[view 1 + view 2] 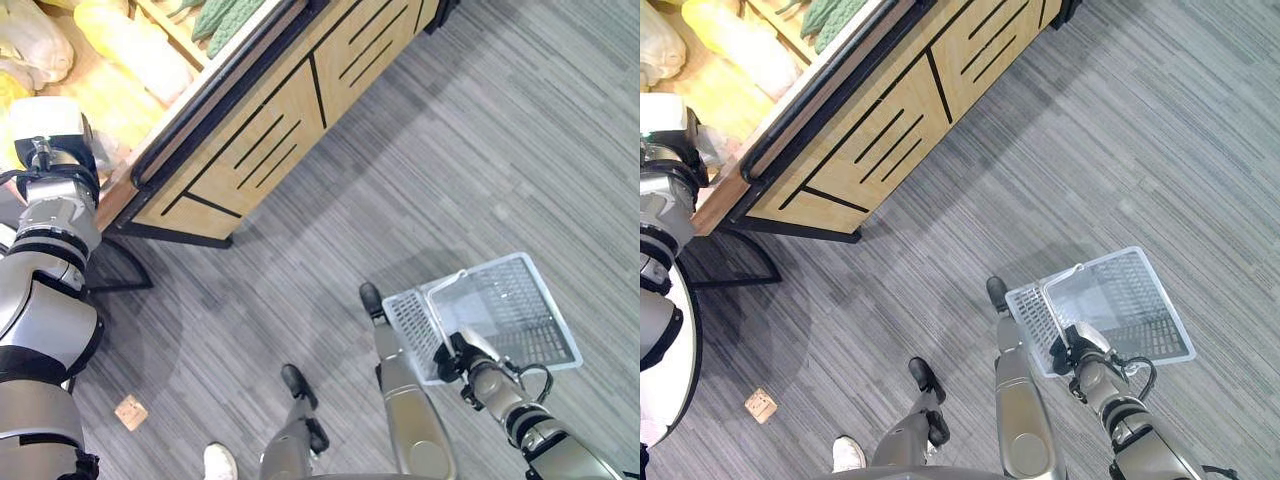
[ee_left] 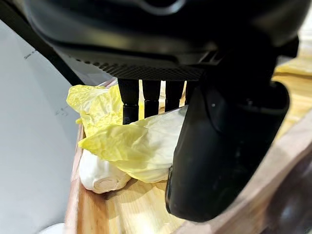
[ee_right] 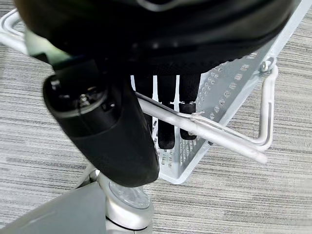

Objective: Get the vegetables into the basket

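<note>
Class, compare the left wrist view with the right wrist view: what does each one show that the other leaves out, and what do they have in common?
The left wrist view alone shows the left hand closed around a pale yellow-green cabbage, with another lying on a wooden shelf. The right wrist view alone shows the right hand hooked on the metal handle of the clear plastic basket, above grey striped carpet. Both look past a dark hand from very close, thumb in front and fingers in a row beyond.

Probably a grocery shop: wooden produce stand holding cabbages, plastic basket.
</note>
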Tool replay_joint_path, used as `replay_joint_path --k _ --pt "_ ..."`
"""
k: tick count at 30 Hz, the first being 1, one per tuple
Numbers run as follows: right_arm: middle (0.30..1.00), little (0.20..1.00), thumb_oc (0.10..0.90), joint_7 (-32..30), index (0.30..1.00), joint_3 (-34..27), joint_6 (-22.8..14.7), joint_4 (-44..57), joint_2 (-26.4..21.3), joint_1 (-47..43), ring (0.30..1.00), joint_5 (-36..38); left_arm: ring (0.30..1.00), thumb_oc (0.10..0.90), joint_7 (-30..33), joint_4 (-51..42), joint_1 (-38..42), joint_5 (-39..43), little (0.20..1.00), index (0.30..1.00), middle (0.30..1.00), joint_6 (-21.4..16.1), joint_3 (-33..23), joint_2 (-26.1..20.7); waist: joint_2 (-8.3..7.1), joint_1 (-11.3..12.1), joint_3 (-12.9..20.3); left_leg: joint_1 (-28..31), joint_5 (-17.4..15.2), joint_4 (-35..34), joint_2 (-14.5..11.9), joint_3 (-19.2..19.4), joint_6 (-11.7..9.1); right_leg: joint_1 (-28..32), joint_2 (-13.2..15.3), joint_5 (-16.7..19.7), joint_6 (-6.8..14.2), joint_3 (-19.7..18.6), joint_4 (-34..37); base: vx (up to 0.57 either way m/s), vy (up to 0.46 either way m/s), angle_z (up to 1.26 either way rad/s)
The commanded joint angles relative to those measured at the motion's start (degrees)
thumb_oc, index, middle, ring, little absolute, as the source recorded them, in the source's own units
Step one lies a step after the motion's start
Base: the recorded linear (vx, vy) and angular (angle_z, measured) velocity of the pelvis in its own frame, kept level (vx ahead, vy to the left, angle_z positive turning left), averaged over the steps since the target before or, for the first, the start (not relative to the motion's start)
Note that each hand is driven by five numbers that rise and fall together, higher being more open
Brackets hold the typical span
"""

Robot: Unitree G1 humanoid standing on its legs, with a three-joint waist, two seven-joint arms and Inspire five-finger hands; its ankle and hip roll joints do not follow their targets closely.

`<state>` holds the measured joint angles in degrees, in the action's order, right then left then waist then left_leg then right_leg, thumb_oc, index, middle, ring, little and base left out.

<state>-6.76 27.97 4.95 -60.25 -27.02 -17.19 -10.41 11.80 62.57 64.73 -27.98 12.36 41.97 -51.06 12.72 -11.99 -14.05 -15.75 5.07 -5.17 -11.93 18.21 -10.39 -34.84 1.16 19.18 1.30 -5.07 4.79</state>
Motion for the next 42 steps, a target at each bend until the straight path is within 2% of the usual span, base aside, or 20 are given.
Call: replay_joint_path --k 1,6,11,14,15,18,19,20,21,22,26,27,29,31,33,34,37,38,39,42 --pt "0.3 0.3 0.4 1.13 0.3 1.38 -0.88 1.45 1.37 4.38 0.3 -1.03 0.3 0.4 4.55 -7.82 0.27 0.31 0.3 0.3 0.3 1.67 -4.41 -3.7 -1.52 -0.26 -0.36 5.43 -0.36 0.17 1.81 -5.34 -1.39 6.6 3.59 -6.13 8.85 2.33 -0.65 0.0 -0.011 0.17" --pt "0.3 0.3 0.4 1.97 0.3 0.42 -0.93 0.82 1.08 5.89 0.3 -2.02 0.3 0.4 6.37 -15.12 -0.65 -1.09 0.3 0.3 0.3 1.56 -5.5 -6.2 -2.35 0.51 0.75 8.16 -0.9 0.17 2.06 -6.31 -0.92 10.24 4.56 -6.6 9.0 3.26 -0.51 -0.01 0.0 0.26" --pt "0.3 0.3 0.4 3.03 0.3 0.24 -0.86 -1.36 1.92 7.61 0.3 -3.29 0.3 0.4 8.37 -21.63 -1.81 -0.79 0.3 0.3 0.3 0.39 -7.4 -8.98 -3.73 1.57 3.7 12.14 -2.03 0.17 2.52 -7.14 -0.17 14.92 5.09 -7.56 9.35 4.49 -0.43 0.01 0.021 0.17" --pt "0.3 0.3 0.4 4.32 0.3 0.02 -0.62 -3.27 3.88 9.03 0.3 -5.07 0.3 0.4 8.75 -29.39 -6.13 -2.24 0.3 0.3 0.3 -0.28 -10.99 -11.86 -5.39 2.76 7.16 15.25 -3.23 0.17 2.6 -7.47 0.42 18.38 5.08 -8.46 9.58 5.1 -0.35 0.04 0.031 0.03" --pt "0.3 0.3 0.4 4.31 0.3 0.11 -0.64 -3.3 3.89 9.11 0.3 -5.11 0.3 0.4 8.65 -29.69 -6.59 -2.33 0.3 0.3 0.3 -0.19 -11.32 -11.96 -5.39 2.7 7.21 15.34 -3.27 0.17 2.63 -7.43 0.43 18.45 5.1 -8.49 9.6 5.06 -0.34 -0.01 0.037 0.01" --pt "0.3 0.3 0.4 5.26 0.3 -0.4 -0.17 -4.45 5.33 10.14 0.3 -7.1 0.3 0.4 8.84 -37.53 -14.16 -2.32 0.3 0.3 0.3 -0.91 -18.35 -12.18 -7.0 3.6 10.03 17.78 -4.3 0.21 3.04 -8.08 1.13 21.28 5.41 -9.17 9.87 5.46 -0.38 -0.03 0.058 0.03" --pt "0.3 0.3 0.4 5.82 0.3 -1.66 0.46 -5.24 6.12 10.37 0.3 -8.19 0.3 0.4 8.76 -42.58 -20.52 1.34 0.3 0.3 0.3 -2.12 -24.27 -10.35 -8.24 4.65 11.25 18.71 -4.87 0.29 3.36 -8.72 1.46 22.59 5.75 -9.37 9.98 5.87 -0.41 -0.03 0.044 0.06" --pt "0.3 0.3 0.4 5.84 0.3 -1.38 0.48 -5.21 5.87 10.43 0.3 -8.25 0.3 0.4 8.56 -43.35 -21.87 1.22 0.3 0.3 0.3 -1.97 -25.47 -10.37 -8.01 4.38 11.27 18.85 -4.91 0.28 3.41 -8.7 1.49 22.72 5.79 -9.41 10.01 5.84 -0.4 -0.06 0.074 0.12" --pt "0.3 0.3 0.4 6.13 0.3 -2.41 1.09 -5.49 6.38 10.92 0.3 -8.9 0.3 0.4 8.25 -48.21 -27.17 1.5 0.3 0.3 0.3 -2.33 -29.81 -9.28 -8.89 5.16 12.09 19.45 -5.27 0.33 3.53 -9.17 1.75 23.88 6.09 -9.7 10.04 6.23 -0.44 -0.03 0.035 0.12" --pt "0.3 0.3 0.4 6.13 0.3 -2.18 1.11 -5.47 6.21 10.98 0.3 -8.95 0.3 0.4 8.03 -48.91 -28.29 1.31 0.3 0.3 0.3 -2.17 -30.79 -9.22 -8.73 4.96 12.1 19.58 -5.29 0.32 3.56 -9.15 1.77 24.0 6.11 -9.72 10.06 6.21 -0.42 -0.04 0.04 0.16" --pt "0.3 0.3 0.4 5.97 0.3 -5.06 1.71 -6.67 7.05 10.9 0.3 -9.23 0.3 0.4 7.73 -57.17 -41.08 0.25 0.3 0.3 0.3 -2.83 -39.31 -4.44 -10.41 6.37 13.51 20.68 -6.11 0.28 4.07 -10.57 2.52 26.28 6.78 -10.04 10.27 7.18 -0.61 -0.05 0.045 0.18" --pt "0.3 0.3 0.4 5.84 0.3 -5.83 1.94 -6.53 7.07 10.87 0.3 -9.43 0.3 0.4 7.07 -61.55 -46.97 0.1 0.3 0.3 0.3 -2.82 -43.44 -2.21 -10.79 6.71 13.88 21.06 -6.24 0.28 4.22 -10.91 2.69 26.94 7.04 -10.17 10.39 7.55 -0.64 -0.04 0.056 0.18" --pt "0.3 0.3 0.4 5.67 0.3 -6.95 2.04 -5.75 7.1 11.15 0.3 -9.49 0.3 0.4 6.96 -65.2 -53.89 -1.14 0.3 0.3 0.3 -3.0 -48.03 0.64 -11.67 7.24 14.28 21.69 -6.65 0.27 4.52 -11.57 3.02 27.97 7.37 -10.23 10.5 8.0 -0.71 -0.04 0.059 0.2" --pt "0.3 0.3 0.4 5.58 0.3 -7.61 2.01 -4.52 7.06 11.32 0.3 -9.85 0.3 0.4 7.12 -67.69 -58.87 -2.48 0.3 0.3 0.3 -2.63 -50.66 3.59 -12.59 8.1 14.66 22.15 -7.03 0.3 4.7 -12.17 3.33 28.96 7.59 -10.37 10.49 8.33 -0.74 -0.04 0.052 0.23" --pt "0.3 0.3 0.4 5.75 0.3 -8.64 2.04 -2.41 7.09 12.32 0.3 -10.48 0.3 0.4 7.03 -71.83 -66.86 -2.67 0.3 0.3 0.3 -2.92 -55.15 8.89 -13.72 8.92 14.95 22.9 -7.51 0.43 4.97 -12.67 3.92 30.15 7.92 -10.67 10.5 8.9 -0.89 -0.03 0.044 0.27" --pt "0.3 0.3 0.4 5.8 0.3 -8.52 2.1 -2.26 6.98 12.49 0.3 -10.53 0.3 0.4 6.86 -72.36 -67.46 -2.74 0.3 0.3 0.3 -2.88 -55.51 9.12 -13.65 8.8 14.99 23.0 -7.53 0.44 5.0 -12.68 3.95 30.25 7.96 -10.7 10.52 8.9 -0.89 -0.03 0.032 0.13" --pt "0.3 0.3 0.4 5.85 0.3 -9.15 2.2 -1.48 7.37 12.96 0.3 -10.77 0.3 0.4 6.83 -75.25 -73.21 -0.8 0.3 0.3 0.3 -3.68 -57.34 14.02 -14.85 9.89 14.56 22.92 -6.82 0.54 5.54 -13.08 4.34 30.51 8.54 -10.34 10.39 9.67 -1.6 -0.08 0.022 0.12" --pt "0.3 0.3 0.4 5.82 0.3 -9.47 2.21 -1.0 7.21 13.28 0.3 -10.7 0.3 0.4 6.53 -75.87 -74.83 0.02 0.3 0.3 0.3 -3.98 -57.77 15.22 -14.86 10.03 14.62 23.19 -7.48 0.4 5.54 -13.29 4.46 30.97 8.56 -10.93 10.62 10.04 -1.53 -0.13 0.018 0.1" --pt "0.3 0.3 0.4 5.85 0.3 -10.0 2.22 -0.32 7.22 13.62 0.3 -10.33 0.3 0.4 6.17 -76.09 -76.63 1.44 0.3 0.3 0.3 -4.48 -57.52 17.48 -15.42 10.26 14.23 22.84 -6.84 0.52 5.84 -13.38 4.63 30.77 8.95 -10.44 10.45 10.46 -2.12 -0.02 0.043 0.15" --pt "0.3 0.3 0.4 5.98 0.3 -10.81 2.49 1.1 6.93 14.48 0.3 -10.32 0.3 0.4 4.58 -75.89 -80.08 8.12 0.3 0.3 0.3 -6.4 -55.81 22.9 -15.57 10.28 14.1 23.3 -7.7 0.35 6.19 -13.59 5.17 31.47 9.21 -11.1 10.68 11.31 -2.42 -0.02 0.041 0.18"
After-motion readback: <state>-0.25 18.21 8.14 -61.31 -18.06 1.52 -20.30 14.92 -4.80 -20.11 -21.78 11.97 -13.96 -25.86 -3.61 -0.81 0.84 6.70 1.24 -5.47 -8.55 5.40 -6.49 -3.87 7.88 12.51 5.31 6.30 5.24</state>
